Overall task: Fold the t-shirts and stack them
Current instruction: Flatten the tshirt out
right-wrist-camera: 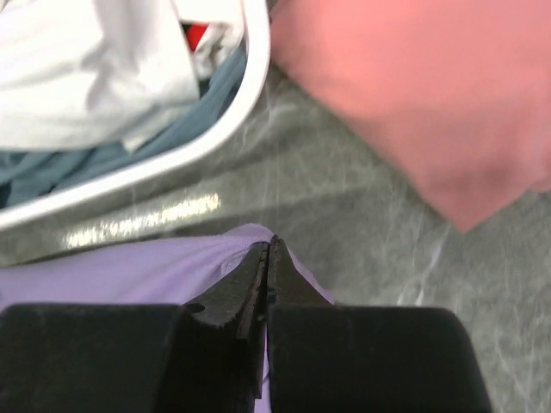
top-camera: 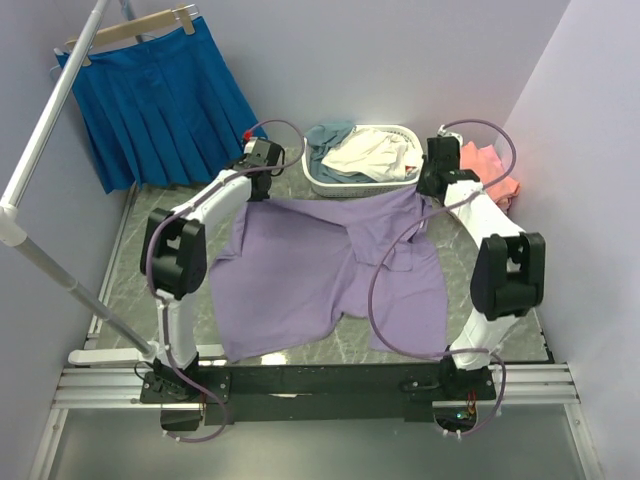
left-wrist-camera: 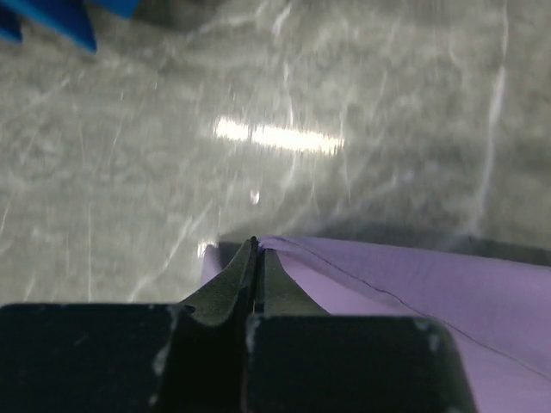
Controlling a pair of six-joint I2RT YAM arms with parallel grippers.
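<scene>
A large lavender t-shirt (top-camera: 320, 270) hangs spread over the middle of the marble table, held up by its far edge. My left gripper (top-camera: 262, 178) is shut on its far left corner; the left wrist view shows the cloth (left-wrist-camera: 413, 284) pinched at my gripper (left-wrist-camera: 256, 245). My right gripper (top-camera: 432, 190) is shut on its far right corner, seen in the right wrist view (right-wrist-camera: 270, 245) with lavender cloth (right-wrist-camera: 129, 267) beside it. A coral-pink tee (top-camera: 490, 170) lies at the far right, also in the right wrist view (right-wrist-camera: 430, 95). Cream-white (top-camera: 370, 150) and grey-blue (top-camera: 328, 135) tees fill the basket.
A white lattice basket (top-camera: 355, 185) stands at the back centre, its rim in the right wrist view (right-wrist-camera: 172, 159). A bright blue pleated skirt (top-camera: 160, 100) hangs on a wooden hanger at the back left. A white rail (top-camera: 50, 120) slants across the left side.
</scene>
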